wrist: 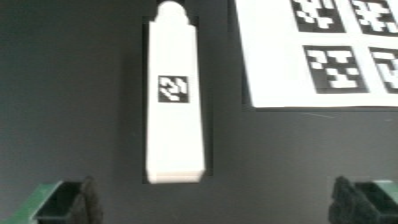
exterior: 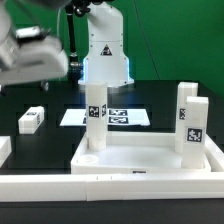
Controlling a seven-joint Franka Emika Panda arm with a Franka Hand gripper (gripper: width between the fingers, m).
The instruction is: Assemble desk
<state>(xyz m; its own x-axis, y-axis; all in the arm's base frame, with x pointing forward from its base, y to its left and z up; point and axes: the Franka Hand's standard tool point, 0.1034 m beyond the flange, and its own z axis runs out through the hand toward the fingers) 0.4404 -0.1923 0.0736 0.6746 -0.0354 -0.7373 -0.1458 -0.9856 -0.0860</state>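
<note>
The white desk top (exterior: pixel 135 152) lies at the front with its raised rim up. One white tagged leg (exterior: pixel 95 116) stands upright in its corner at the exterior view's left. Two more legs (exterior: pixel 192 126) stand at its right side. A fourth leg (exterior: pixel 32 120) lies flat on the black table at the left; in the wrist view it (wrist: pixel 175 95) stretches straight ahead of the fingers with its tag facing up. My gripper (wrist: pixel 214 205) hovers above this leg, open and empty, with fingers (wrist: pixel 61 200) wide apart. In the exterior view the gripper (exterior: pixel 42 60) is a blurred grey mass at the upper left.
The marker board (exterior: pixel 105 117) lies behind the desk top and shows beside the lying leg in the wrist view (wrist: pixel 329 50). The robot base (exterior: pixel 105 55) stands at the back. A low white rail (exterior: pixel 100 186) runs along the front. A white piece (exterior: pixel 3 150) sits at the left edge.
</note>
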